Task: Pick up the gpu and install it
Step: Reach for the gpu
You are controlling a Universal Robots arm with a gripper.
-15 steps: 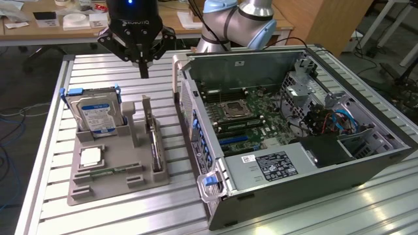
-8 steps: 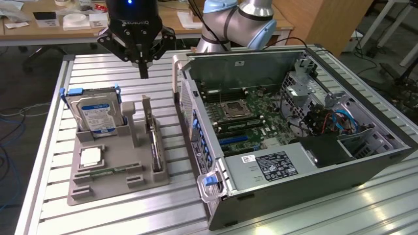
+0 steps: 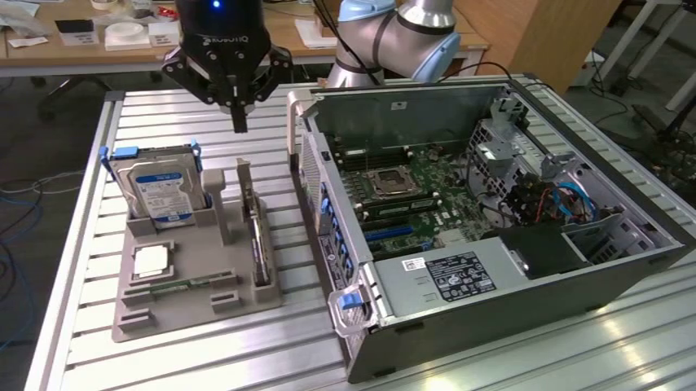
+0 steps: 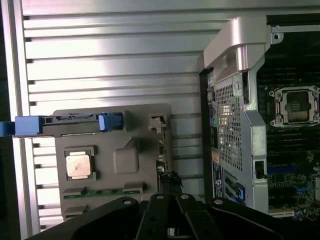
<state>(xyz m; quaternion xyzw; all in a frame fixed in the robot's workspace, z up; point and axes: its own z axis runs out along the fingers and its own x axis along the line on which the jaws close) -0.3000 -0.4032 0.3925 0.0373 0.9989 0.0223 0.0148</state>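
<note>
Gripper is seen pinched fully together, nothing held, hovering above the grey holder. The gpu is stood on edge in that holder, beside the open computer case.

The arm is made of silver-grey tubes with pale blue caps at the joints, and a black cable runs alongside it. The hand is matt black, with white lettering on its body and a small blue light above. Its angular black links carry small round metal pins, and the fingers taper to narrow tips.
</note>
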